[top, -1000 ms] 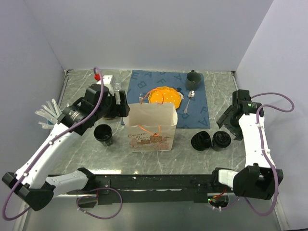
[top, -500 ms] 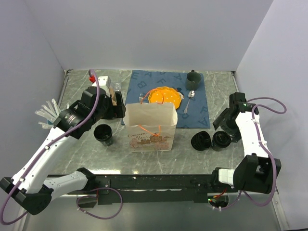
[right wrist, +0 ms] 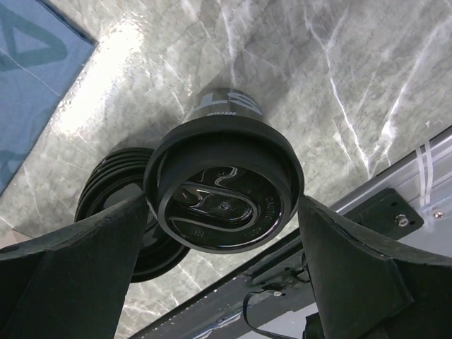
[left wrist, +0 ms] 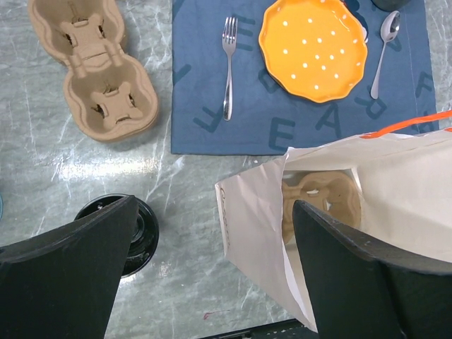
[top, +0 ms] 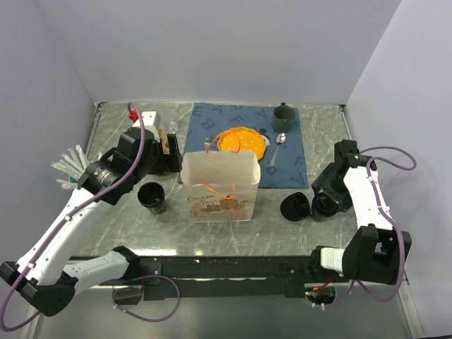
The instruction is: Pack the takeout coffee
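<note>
The takeout coffee (top: 323,207) is a small black tapered cup with a lid, standing right of the paper bag (top: 219,189). In the right wrist view the cup (right wrist: 224,187) sits between the spread fingers of my right gripper (right wrist: 224,247), which straddles it at lid height. A stack of round black lids lies beside it, and shows in the right wrist view too (right wrist: 116,205). My left gripper (left wrist: 212,282) is open and empty, high over the bag's left edge (left wrist: 254,233). A second black cup (top: 152,196), without a lid, stands left of the bag.
A cardboard cup carrier (left wrist: 321,201) lies inside the bag; another (left wrist: 92,70) sits on the table. A blue mat (top: 296,152) holds an orange plate (top: 242,139), fork, spoon and dark green mug (top: 282,115). A light blue cup of straws (top: 70,168) stands far left.
My right gripper has come down and in toward the lidded cup and now straddles it. My left arm has pulled back slightly to the left.
</note>
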Action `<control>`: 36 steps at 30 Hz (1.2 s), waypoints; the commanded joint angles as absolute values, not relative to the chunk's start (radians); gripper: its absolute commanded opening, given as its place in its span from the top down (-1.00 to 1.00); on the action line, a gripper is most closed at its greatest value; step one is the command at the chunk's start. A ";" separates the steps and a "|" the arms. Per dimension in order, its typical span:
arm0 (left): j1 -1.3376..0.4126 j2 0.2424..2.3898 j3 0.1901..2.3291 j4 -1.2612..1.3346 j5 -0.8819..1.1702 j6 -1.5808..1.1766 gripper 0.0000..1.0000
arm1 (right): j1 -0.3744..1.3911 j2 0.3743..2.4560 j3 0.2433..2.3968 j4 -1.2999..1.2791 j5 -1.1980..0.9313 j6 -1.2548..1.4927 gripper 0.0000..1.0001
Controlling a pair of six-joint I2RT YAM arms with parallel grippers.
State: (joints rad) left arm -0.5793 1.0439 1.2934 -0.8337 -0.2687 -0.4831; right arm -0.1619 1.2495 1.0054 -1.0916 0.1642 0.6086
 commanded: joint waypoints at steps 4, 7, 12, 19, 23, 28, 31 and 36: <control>-0.577 1.020 1.273 -0.798 -0.275 -0.472 -0.94 | -0.169 1.220 0.986 -1.028 0.163 0.598 -0.86; -0.577 1.012 1.267 -0.798 -0.275 -0.476 -0.93 | -0.167 1.221 0.980 -1.028 0.169 0.597 -0.80; -0.577 0.996 1.258 -0.792 -0.281 -0.479 -0.94 | -0.167 1.212 0.953 -1.020 0.176 0.598 -0.71; -0.577 0.979 1.252 -0.793 -0.290 -0.480 -0.94 | -0.167 1.221 0.939 -1.022 0.179 0.597 -0.70; -0.577 0.973 1.250 -0.793 -0.290 -0.477 -0.94 | -0.167 1.224 0.928 -1.015 0.186 0.594 -0.66; -0.577 0.959 1.247 -0.788 -0.290 -0.477 -0.93 | -0.169 1.226 0.919 -1.016 0.196 0.588 -0.64; -0.577 0.954 1.249 -0.788 -0.290 -0.479 -0.94 | -0.169 1.215 0.920 -1.008 0.196 0.580 -0.59; -0.577 0.946 1.249 -0.787 -0.290 -0.477 -0.93 | -0.169 1.204 0.908 -0.979 0.176 0.578 -0.57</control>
